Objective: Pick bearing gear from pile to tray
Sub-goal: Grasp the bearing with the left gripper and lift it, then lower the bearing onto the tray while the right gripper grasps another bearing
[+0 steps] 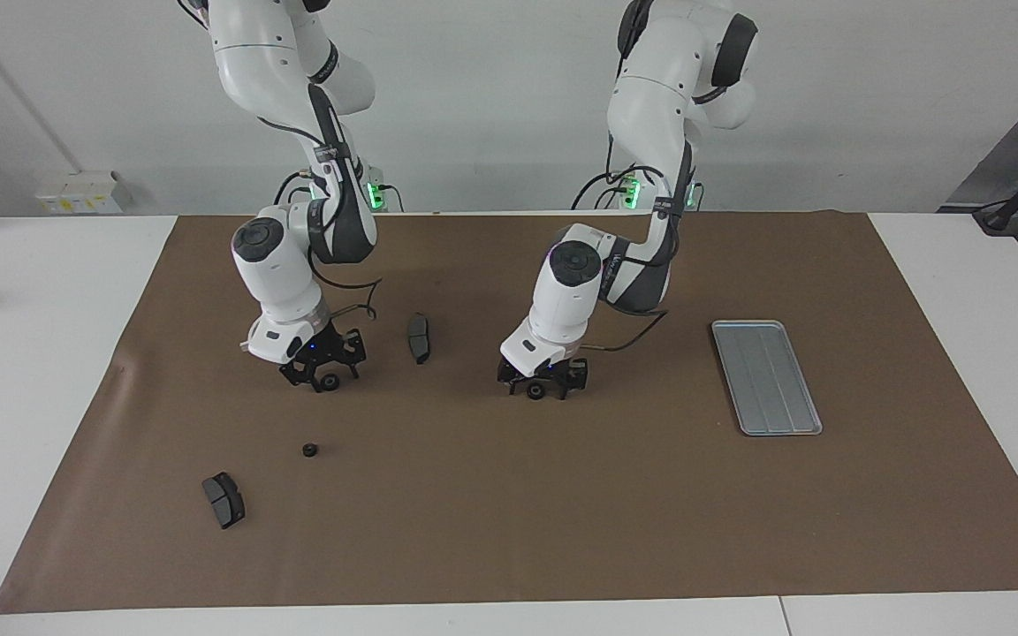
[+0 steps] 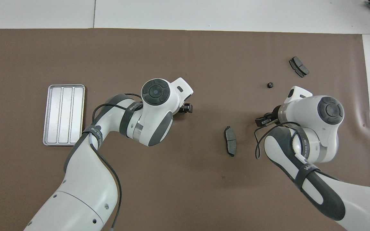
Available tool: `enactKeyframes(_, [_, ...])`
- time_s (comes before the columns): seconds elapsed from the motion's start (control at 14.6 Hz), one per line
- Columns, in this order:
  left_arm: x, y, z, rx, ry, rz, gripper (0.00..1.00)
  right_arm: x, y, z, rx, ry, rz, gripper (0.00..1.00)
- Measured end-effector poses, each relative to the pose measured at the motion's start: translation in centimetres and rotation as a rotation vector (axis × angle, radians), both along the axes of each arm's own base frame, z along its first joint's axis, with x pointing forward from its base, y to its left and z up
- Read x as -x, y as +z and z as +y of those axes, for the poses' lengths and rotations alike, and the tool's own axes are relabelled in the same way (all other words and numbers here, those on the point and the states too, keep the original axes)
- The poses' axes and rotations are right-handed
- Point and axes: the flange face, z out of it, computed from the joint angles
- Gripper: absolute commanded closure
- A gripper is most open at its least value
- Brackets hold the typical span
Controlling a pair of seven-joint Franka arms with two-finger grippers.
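The empty tray [image 2: 64, 115] lies at the left arm's end; one small black gear [image 2: 270, 85] sits loose near a brake pad [image 2: 298, 66].

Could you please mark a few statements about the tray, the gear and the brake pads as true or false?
1. The flat silver-grey metal tray holds nothing. True.
2. That tray lies toward the right arm's end of the table. False: it lies toward the left arm's end.
3. A tiny black round gear lies loose on the brown mat. True.
4. Three brake pads lie on the mat. False: only two dark grey brake pads show, one and another.
5. The left gripper is over the tray. False: it is over bare mat.
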Motion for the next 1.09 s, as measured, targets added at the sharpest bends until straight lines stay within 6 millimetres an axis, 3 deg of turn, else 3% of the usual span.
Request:
enactKeyframes(0.07, [0.1,0.1,0.0,-0.003,0.000,0.007,0.42,0.1,0.0,-0.2,0.001,0.007,0.007,0.27])
enactKeyframes(0.21, [0.0,0.4,0.1,-0.006,0.002,0.009,0.99,0.3,0.1,-1.0,0.002,0.016,0.026,0.27])
enactKeyframes(0.75, [-1.0,2.6,1.1,-0.001,0.025,-0.015,1.00,0.4,0.3,-1.0,0.000,0.016,0.032,0.29])
enactKeyframes(0.89, [-2.1,4.3,3.2,-0.018,0.052,-0.031,1.00,0.2,0.5,-0.9,-0.001,0.015,0.011,0.29])
enactKeyframes(1.09, [-3.3,8.6,7.5,-0.045,0.106,-0.028,1.00,0.1,0.7,-0.9,-0.001,0.014,-0.003,0.30])
